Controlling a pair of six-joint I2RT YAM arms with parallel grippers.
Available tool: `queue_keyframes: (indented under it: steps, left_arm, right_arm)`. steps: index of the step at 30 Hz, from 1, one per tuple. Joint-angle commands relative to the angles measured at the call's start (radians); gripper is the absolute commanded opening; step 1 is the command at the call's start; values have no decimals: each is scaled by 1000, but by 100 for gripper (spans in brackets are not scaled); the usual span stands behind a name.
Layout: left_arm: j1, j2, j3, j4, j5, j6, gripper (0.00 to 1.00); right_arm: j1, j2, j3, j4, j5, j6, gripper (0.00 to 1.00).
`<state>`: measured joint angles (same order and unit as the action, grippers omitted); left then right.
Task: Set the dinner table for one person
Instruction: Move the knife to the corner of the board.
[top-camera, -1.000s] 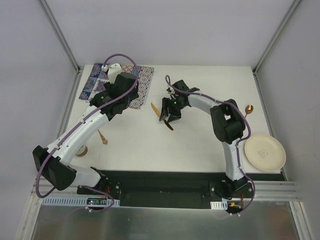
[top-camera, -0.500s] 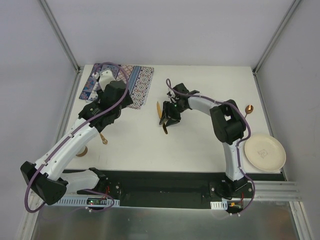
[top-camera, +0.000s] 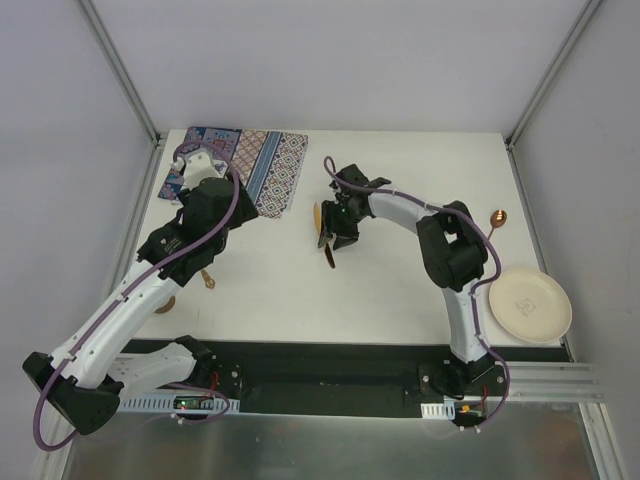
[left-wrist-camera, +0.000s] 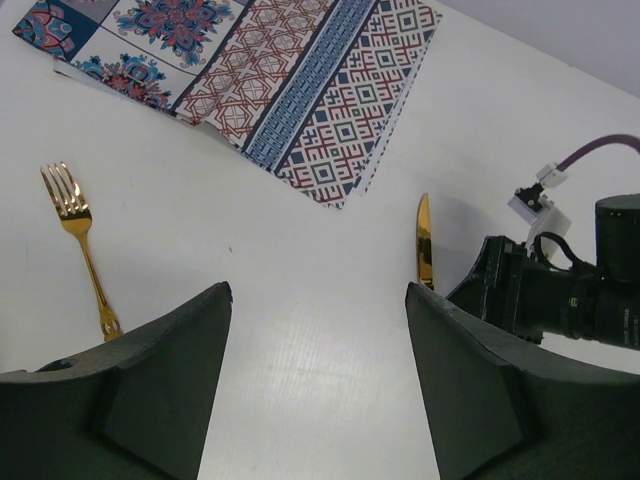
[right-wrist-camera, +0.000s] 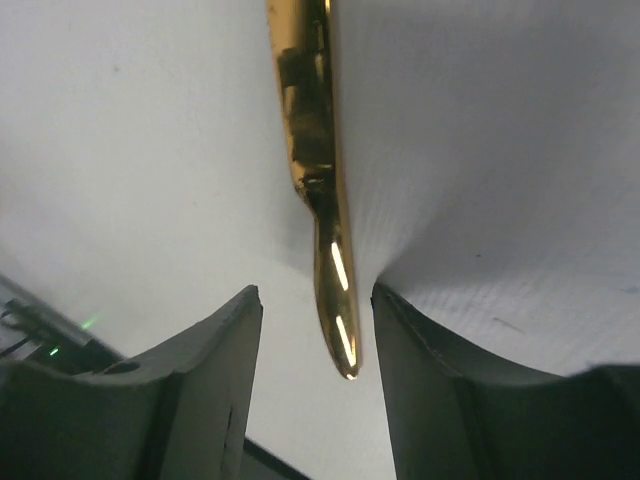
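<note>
Tabletop status: dinner table (top-camera: 400, 290), a flat white rectangle edged by aluminium rails, spans the cell beneath both arms; left gripper (left-wrist-camera: 318, 292) is spread wide and holds nothing, while the right gripper (right-wrist-camera: 315, 290) has its fingers parted astride the gold knife (right-wrist-camera: 310, 120), a gap on either side.

We take this for a robotics lab cell, probably: bare white panels (top-camera: 330, 60), aluminium frame rails (top-camera: 121, 72), white dinner table (top-camera: 400, 290), arm bases (top-camera: 455, 380) bolted near.

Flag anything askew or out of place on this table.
The placemat lies crooked in the far left corner of the table. The fork, knife, spoon and plate sit scattered, all apart from it.
</note>
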<state>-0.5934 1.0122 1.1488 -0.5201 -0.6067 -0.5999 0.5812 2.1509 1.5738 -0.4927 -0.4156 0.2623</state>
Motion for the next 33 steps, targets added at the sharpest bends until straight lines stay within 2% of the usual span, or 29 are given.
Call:
queue_keyframes:
  steps: [1,2,3,7,21,33]
  left_arm:
    - [10,-27,-29,45,33,37,69]
    - [10,-27,-32,46,39,37,70]
    - [10,-26,-34,48,42,40,70]
    - [10,-26,-41,52,56,37,70]
    - [10,2,-57,66,96,40,70]
    - [10,35,-66,75,122,42,70]
  right_arm:
    - [38,41,106,-218,375,-130,52]
    - [49,49,133,-260,502,-158,53]
    - [66,56,205,-308,538,-169,54]
    - [89,122,322,-475,603,-195,55]
    - [123,47,310,-460,577,-164,55]
    - [175,145,506,-512,506,-138,55]
